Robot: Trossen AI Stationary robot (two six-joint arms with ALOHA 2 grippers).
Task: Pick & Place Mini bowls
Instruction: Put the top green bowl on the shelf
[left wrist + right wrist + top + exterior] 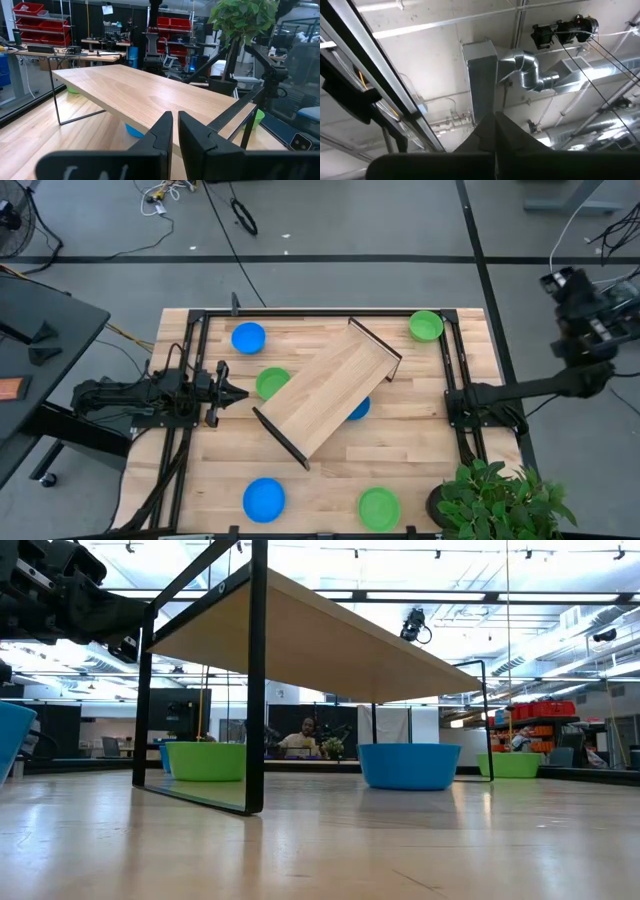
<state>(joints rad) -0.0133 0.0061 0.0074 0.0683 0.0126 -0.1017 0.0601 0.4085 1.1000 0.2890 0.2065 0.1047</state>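
Six mini bowls rest base-down on the wooden table. The blue ones are at the far left (248,337), the near left (264,499) and half hidden under the tray (360,409). The green ones are at the far right (426,326), beside the tray's left side (272,383) and near the front edge (379,507). The long pale tray (330,385) stands slantwise mid-table on black wire legs. My left gripper (236,392) lies level at the table's left, its fingers (165,132) nearly together, holding nothing. My right gripper (494,120) is shut and empty. It is raised past the table's right edge and points up at the ceiling.
A potted plant (495,500) stands at the near right corner. Black frame rails (455,370) run along the table's left and right sides. A person (305,737) sits in the room beyond the table. Bare wood lies between the two near bowls.
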